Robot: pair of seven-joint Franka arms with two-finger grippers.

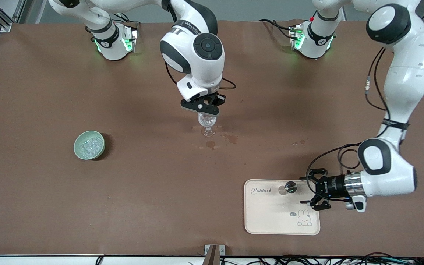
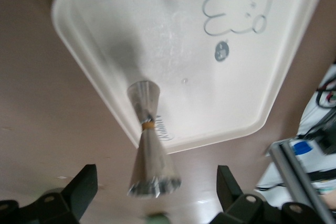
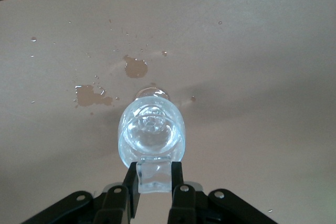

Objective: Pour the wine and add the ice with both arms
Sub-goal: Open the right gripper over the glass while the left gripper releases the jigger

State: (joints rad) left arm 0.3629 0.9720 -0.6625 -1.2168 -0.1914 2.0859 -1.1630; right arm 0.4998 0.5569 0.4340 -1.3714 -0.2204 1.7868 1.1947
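Note:
A clear stemmed wine glass (image 1: 207,123) stands on the brown cloth mid-table, with a little clear wine in it (image 3: 151,132). My right gripper (image 1: 202,107) hangs just over the glass (image 3: 151,135), shut on one clear ice cube (image 3: 154,176). More ice (image 1: 90,146) lies in the pale green bowl (image 1: 76,148) toward the right arm's end. A steel jigger (image 1: 290,187) stands on the cream tray (image 1: 271,217). My left gripper (image 1: 303,190) is open and level with the jigger (image 2: 149,145), its fingers (image 2: 84,182) wide to either side and not touching it.
Dark wet stains (image 1: 211,144) mark the cloth just nearer the camera than the glass, and they also show in the right wrist view (image 3: 135,67). The tray (image 2: 173,35) with its rabbit print lies near the table's front edge, toward the left arm's end.

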